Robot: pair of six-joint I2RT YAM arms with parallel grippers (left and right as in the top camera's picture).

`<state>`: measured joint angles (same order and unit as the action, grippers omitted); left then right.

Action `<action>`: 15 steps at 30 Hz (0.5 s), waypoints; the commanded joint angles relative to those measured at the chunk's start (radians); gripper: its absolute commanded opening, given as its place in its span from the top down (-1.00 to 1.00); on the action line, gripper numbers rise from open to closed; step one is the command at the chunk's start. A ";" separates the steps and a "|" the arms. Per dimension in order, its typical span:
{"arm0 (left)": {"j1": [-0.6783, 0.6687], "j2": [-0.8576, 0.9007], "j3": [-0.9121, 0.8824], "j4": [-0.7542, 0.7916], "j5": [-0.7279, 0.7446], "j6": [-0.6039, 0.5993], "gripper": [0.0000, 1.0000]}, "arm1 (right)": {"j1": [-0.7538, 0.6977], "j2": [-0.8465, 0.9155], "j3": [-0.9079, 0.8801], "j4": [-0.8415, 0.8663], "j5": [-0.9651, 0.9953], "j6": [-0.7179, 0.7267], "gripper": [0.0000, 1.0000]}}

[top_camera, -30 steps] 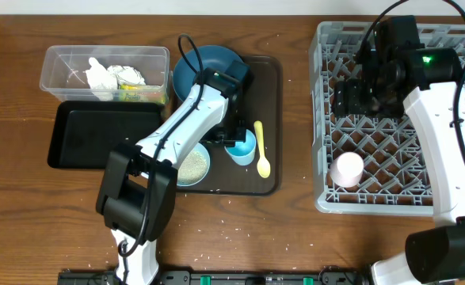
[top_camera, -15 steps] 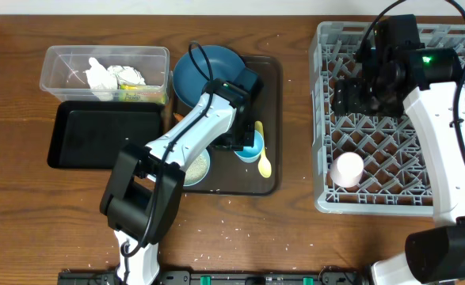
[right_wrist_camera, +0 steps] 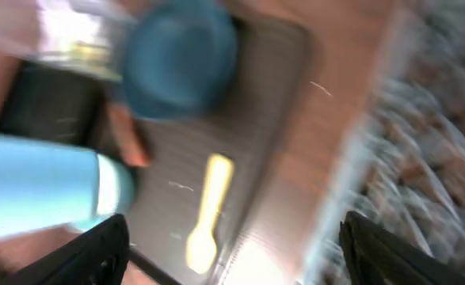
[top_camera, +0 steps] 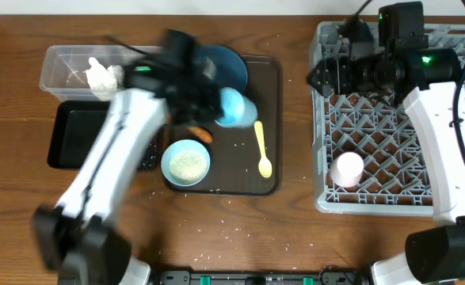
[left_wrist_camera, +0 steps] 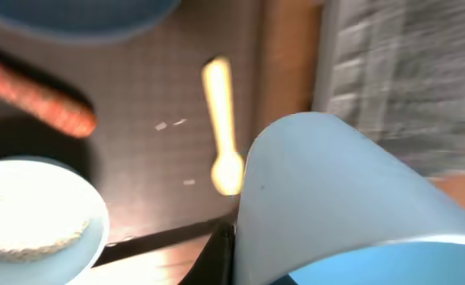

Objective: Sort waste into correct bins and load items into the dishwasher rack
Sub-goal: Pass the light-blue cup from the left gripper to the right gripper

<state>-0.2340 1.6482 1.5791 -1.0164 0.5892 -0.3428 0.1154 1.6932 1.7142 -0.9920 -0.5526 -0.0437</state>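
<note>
My left gripper (top_camera: 215,101) is shut on the light blue cup (top_camera: 234,107) and holds it above the brown tray, blurred by motion. The cup fills the lower right of the left wrist view (left_wrist_camera: 335,190). On the tray lie the dark blue plate (top_camera: 226,63), the small pale bowl (top_camera: 186,162) with white rice in it, the yellow spoon (top_camera: 261,149) and an orange carrot piece (top_camera: 200,134). My right gripper (top_camera: 321,75) is open and empty over the left edge of the grey dishwasher rack (top_camera: 398,119). The pale pink cup (top_camera: 347,169) lies in the rack.
The clear tub (top_camera: 66,57) at the far left holds crumpled white tissue (top_camera: 101,75). The black tray (top_camera: 78,134) sits in front of it. The brown serving tray (top_camera: 268,87) lies mid-table. Loose rice grains (top_camera: 228,233) dot the wood near the front edge.
My left gripper has lifted the light blue cup off the tray, and the left arm has swung to the left. My right gripper has moved left to the rack's edge.
</note>
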 commanded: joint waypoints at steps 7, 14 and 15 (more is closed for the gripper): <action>0.187 -0.080 0.011 0.013 0.630 0.156 0.88 | 0.011 -0.006 -0.011 0.130 -0.798 -0.409 -0.71; 0.193 -0.080 0.011 0.090 0.830 0.170 0.88 | 0.036 -0.006 -0.011 0.172 -0.974 -0.512 -0.74; 0.193 -0.079 0.011 0.091 0.833 0.170 0.88 | 0.044 -0.006 -0.011 0.178 -0.970 -0.513 -0.74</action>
<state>-0.0429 1.5654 1.5829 -0.9318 1.2747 -0.2050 0.1238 1.6932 1.7111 -0.8238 -1.3911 -0.4824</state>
